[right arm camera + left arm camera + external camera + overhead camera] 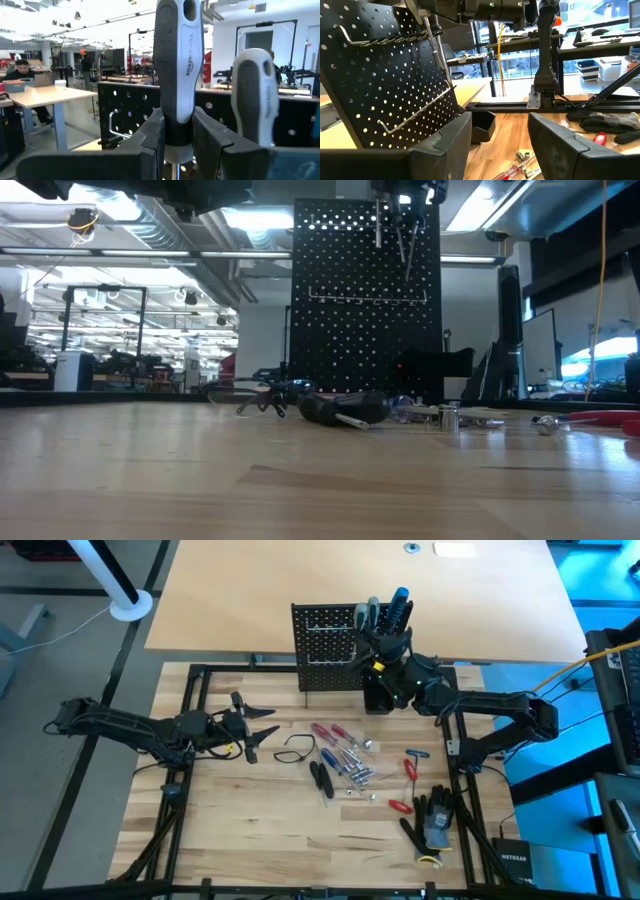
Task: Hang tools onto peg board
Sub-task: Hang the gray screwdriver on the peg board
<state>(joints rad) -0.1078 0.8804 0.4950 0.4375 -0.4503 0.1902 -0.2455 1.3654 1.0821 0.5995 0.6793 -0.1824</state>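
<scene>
We are holding our right gripper up at the top edge of the black perforated peg board, which is standing upright on its short stand at the far side of the pale wooden table. Its fingers are clenching the neck of a grey-and-black-handled screwdriver, which is pointing handle up; a second grey-handled screwdriver is sitting just beside it at the board's top. In the low view, thin metal shafts are hanging down the board's face near its upper edge.

We are keeping our left gripper well above the table, well to the left of the board, with its fingers spread apart and holding nothing.

The remaining loose tools, red-handled and black-handled screwdrivers, are lying scattered on the table in front of the board. A pair of black gloves is lying near the right front corner.
</scene>
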